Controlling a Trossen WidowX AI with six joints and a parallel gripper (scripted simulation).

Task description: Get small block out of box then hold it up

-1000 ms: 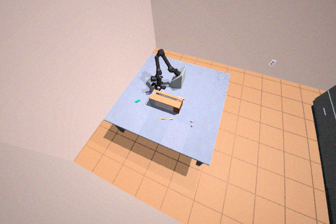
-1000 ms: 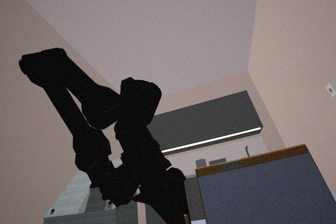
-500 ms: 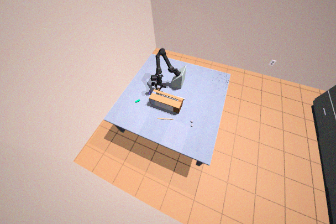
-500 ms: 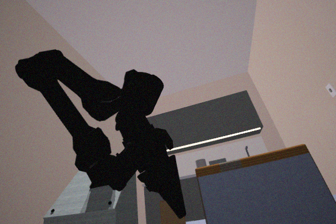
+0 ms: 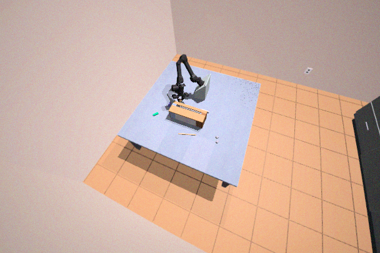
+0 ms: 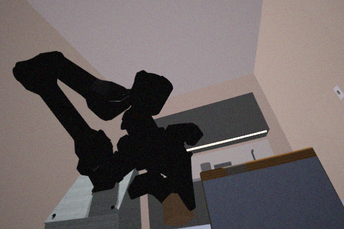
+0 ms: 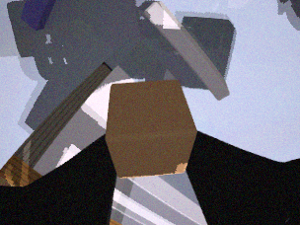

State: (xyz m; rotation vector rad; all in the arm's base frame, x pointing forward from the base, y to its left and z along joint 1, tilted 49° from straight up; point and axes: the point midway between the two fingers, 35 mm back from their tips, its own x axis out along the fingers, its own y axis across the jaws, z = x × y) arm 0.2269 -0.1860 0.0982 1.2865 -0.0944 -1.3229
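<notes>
My gripper (image 5: pixel 179 97) (image 6: pixel 172 201) (image 7: pixel 147 135) is shut on the small brown block (image 7: pixel 150 127) (image 6: pixel 177 211). The block sits between the two dark fingers and is off the table. The wooden, clear-fronted box (image 5: pixel 187 115) (image 6: pixel 271 191) (image 7: pixel 34 150) stands upright on the table, just in front of the gripper and close under it. In the top view the block is too small to make out against the arm.
A grey slanted stand (image 5: pixel 203 88) (image 6: pixel 85 197) is behind the box beside the arm. A small purple block (image 5: pixel 169 104) lies left of the box. A green piece (image 5: pixel 155 114), a thin wooden stick (image 5: pixel 187 134) and two tiny white bits (image 5: pixel 217 139) lie on the blue table (image 5: pixel 231 109).
</notes>
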